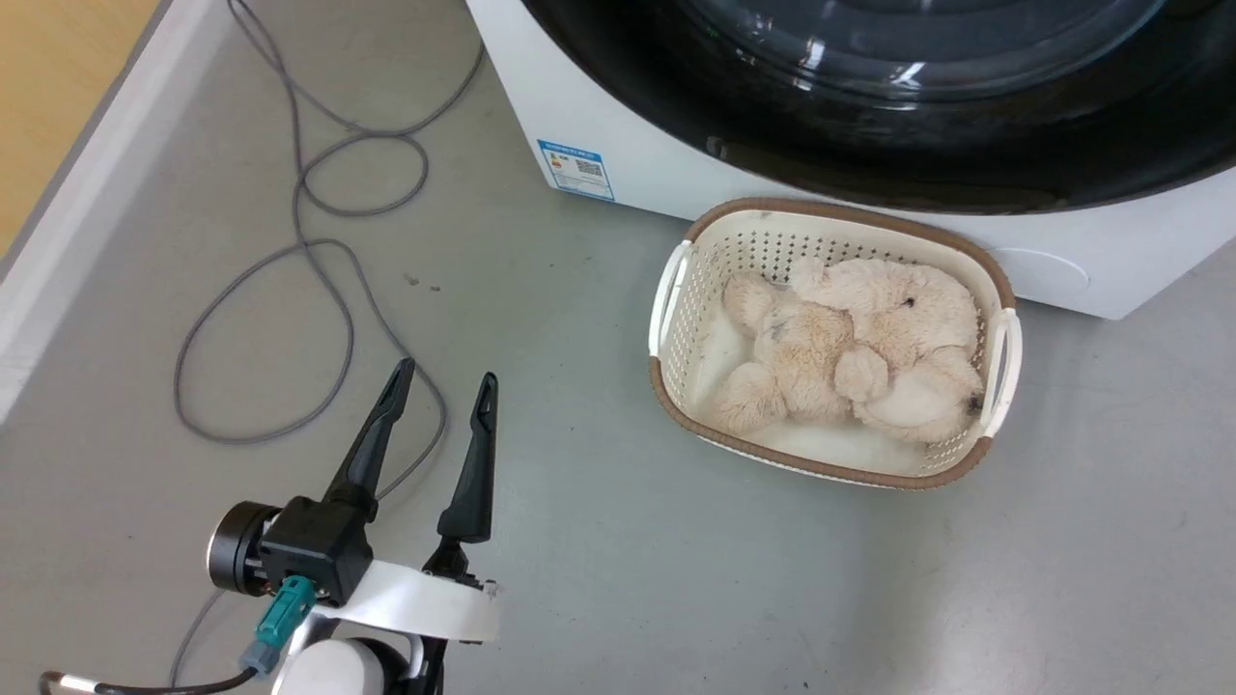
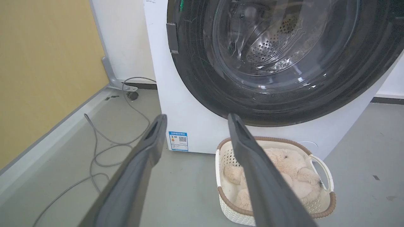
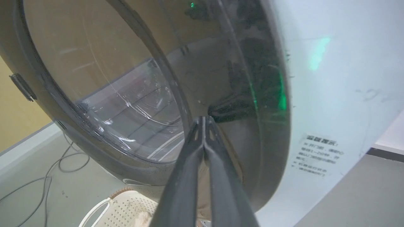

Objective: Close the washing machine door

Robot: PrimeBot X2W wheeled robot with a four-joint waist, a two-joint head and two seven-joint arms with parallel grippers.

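**Washing machine door (image 2: 202,91): seating push, right arm**

- **Item:** round door with a glossy black rim and a clear bowl centre.
- **Location:** in the left wrist view it lies against the white front of the washing machine (image 2: 189,126). I cannot tell whether it is latched.
- **Right gripper (image 3: 204,121):** fingers pressed together and holding nothing. The tips are at the rim just beside the glass, where they meet their own reflection. They are either touching or just off.
- **Left gripper (image 1: 447,373):** fingers spread and empty, high over the floor. It is well apart from the door, to the left of the laundry basket (image 1: 830,210).
- **Handling note:** I judge this to be the final press.
  - I push square into the rim, never the glass.
  - I go slowly, so the tips do not skid on the gloss.
  - The handle tab (image 3: 22,86) sits across the glass from the tips. Pressing nearer that side should seat the latch with less force.
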